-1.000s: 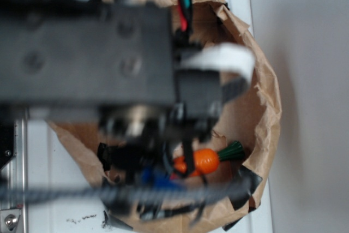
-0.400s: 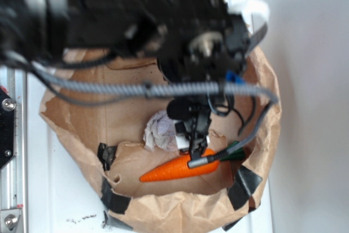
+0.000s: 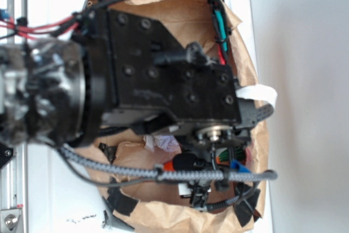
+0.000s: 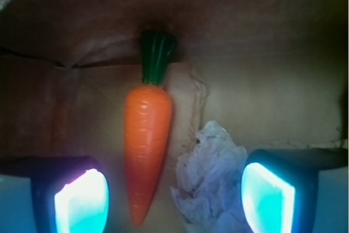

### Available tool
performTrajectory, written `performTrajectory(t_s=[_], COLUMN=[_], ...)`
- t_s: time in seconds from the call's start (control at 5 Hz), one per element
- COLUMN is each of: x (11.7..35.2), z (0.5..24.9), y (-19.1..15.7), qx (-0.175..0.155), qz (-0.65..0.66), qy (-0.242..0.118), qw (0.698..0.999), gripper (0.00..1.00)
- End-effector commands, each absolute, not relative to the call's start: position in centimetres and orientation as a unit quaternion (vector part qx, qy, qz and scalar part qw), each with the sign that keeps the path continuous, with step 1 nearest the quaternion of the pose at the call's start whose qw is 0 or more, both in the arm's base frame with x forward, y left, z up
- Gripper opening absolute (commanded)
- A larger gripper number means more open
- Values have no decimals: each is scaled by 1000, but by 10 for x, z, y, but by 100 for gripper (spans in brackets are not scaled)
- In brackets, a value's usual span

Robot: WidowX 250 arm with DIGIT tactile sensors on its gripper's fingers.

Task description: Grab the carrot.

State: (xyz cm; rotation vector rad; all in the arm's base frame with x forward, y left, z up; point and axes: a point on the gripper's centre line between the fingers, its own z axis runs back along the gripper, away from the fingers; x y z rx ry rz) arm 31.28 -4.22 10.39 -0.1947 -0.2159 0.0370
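Wrist view: my claw (image 4: 174, 195) stands wide open, its two fingers (image 4: 82, 197) showing as glowing cyan pads at the lower left and lower right corners, with nothing between them gripped. Between and beyond the pads lies the glossy orange plastic toy carrot (image 4: 147, 151), tapered to a point, with faint ridges and a short dark green stem. I see it lengthwise in this view, stem at the top, tip toward the bottom edge, closer to the left pad than to the right. Just beside it on the right sits a crumpled white paper ball (image 4: 210, 184), near the right pad; I cannot tell whether the ball touches the carrot. Both rest on the creased floor of a brown paper bag (image 4: 262, 69).

Exterior view: the black arm (image 3: 163, 75) with its red and black cables covers most of the brown paper bag (image 3: 256, 140), which lies on a white table (image 3: 54, 195). Only a small orange patch of the carrot (image 3: 168, 165) and a sliver of the paper ball (image 3: 163, 142) show beneath the arm. The claw itself is largely hidden here among cables.
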Motion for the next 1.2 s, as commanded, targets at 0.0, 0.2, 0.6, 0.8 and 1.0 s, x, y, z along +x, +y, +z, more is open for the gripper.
performTrajectory(t_s=[0.0, 0.2, 0.6, 0.8, 1.0], x=[319, 319, 319, 321, 325], z=[120, 120, 120, 113, 106], y=[-50, -50, -50, -59, -75], qx=[-101, -101, -101, -100, -104], qz=[6, 6, 6, -13, -45], qy=[-132, -132, -132, -160, -176], qw=[986, 986, 986, 982, 978], gripper=[100, 100, 100, 100, 100])
